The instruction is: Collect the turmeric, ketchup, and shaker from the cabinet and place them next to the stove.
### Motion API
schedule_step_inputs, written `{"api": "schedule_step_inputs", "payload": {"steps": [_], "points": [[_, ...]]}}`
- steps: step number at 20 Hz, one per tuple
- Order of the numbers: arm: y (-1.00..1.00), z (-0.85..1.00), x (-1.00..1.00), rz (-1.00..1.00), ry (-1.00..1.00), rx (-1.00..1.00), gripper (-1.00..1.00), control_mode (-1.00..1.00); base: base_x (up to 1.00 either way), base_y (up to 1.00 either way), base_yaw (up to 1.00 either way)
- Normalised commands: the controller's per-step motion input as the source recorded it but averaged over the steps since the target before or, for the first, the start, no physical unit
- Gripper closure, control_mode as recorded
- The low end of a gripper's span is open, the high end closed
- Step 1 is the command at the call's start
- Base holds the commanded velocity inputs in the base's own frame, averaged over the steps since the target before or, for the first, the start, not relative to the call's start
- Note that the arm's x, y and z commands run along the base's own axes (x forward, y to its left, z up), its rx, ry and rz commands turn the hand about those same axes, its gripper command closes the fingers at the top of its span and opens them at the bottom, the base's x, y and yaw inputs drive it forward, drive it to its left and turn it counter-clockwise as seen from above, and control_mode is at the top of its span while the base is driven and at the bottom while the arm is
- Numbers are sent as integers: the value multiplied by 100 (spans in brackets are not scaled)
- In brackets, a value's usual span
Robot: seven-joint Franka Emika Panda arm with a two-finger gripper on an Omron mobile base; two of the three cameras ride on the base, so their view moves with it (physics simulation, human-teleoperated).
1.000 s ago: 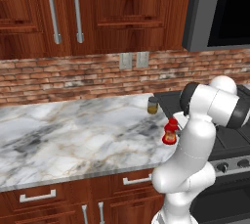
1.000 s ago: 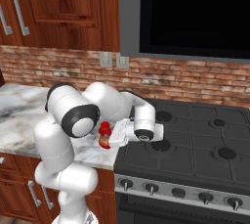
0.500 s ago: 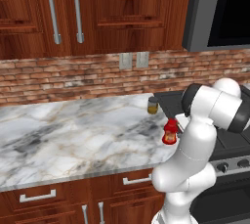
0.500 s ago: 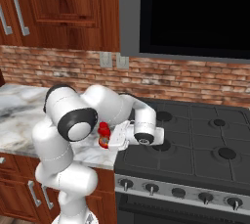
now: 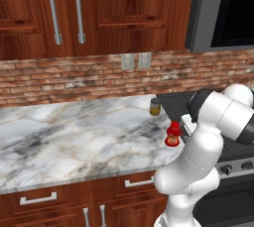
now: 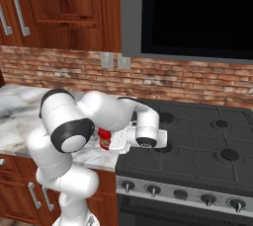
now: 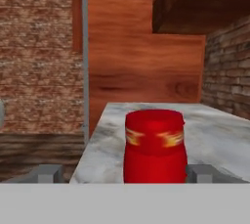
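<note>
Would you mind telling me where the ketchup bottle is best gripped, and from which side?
Grip the ketchup across its red body, below the cap, coming in level from the stove side. It stands upright on the counter, so side pads seat flat.

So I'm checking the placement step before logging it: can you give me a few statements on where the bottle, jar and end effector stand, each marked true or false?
1. The ketchup stands upright on the marble counter by the stove. True.
2. The end effector is clamped on the ketchup. False: its fingers stand open on either side of the bottle.
3. The turmeric stands on the counter near the stove's back corner. True.
4. The turmeric touches the ketchup. False: they stand apart.
</note>
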Motion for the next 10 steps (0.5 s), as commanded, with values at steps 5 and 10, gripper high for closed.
{"api": "schedule_step_inputs", "payload": {"steps": [5, 10], "points": [[-20, 28, -1, -1, -7, -1, -100, -100, 0, 0, 0], [-16, 29, -15, 0, -11, 0, -100, -100, 0, 0, 0]]}}
